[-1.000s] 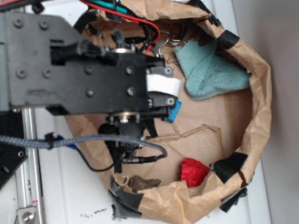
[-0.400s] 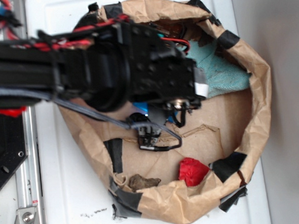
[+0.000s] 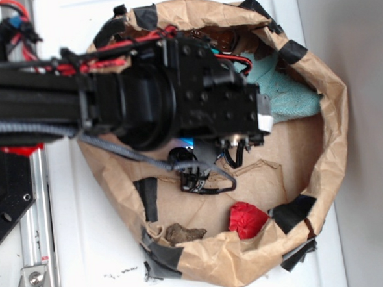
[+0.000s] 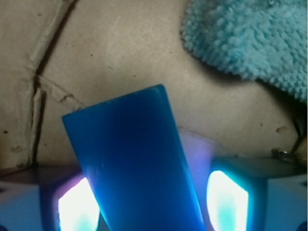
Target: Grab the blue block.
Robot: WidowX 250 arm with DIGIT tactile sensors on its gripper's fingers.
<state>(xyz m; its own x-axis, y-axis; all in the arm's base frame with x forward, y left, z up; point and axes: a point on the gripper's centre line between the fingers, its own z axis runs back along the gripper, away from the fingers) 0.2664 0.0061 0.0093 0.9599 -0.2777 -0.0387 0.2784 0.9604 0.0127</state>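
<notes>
Gripper fingers straddled the blue block, which stood between them in the wrist view, tilted slightly. Whether the pads pressed on it could not be told. In the exterior view the arm hid the block inside the paper bag, near the teal cloth. Judged status: approach complete; firm closure and lift unconfirmed.

The exterior view looks straight down from above on the paper bag, with the arm entering from 9 o'clock. The wrist view sits very close to the bag floor, facing down and forward. Both share the teal cloth, at 1 o'clock in each.
</notes>
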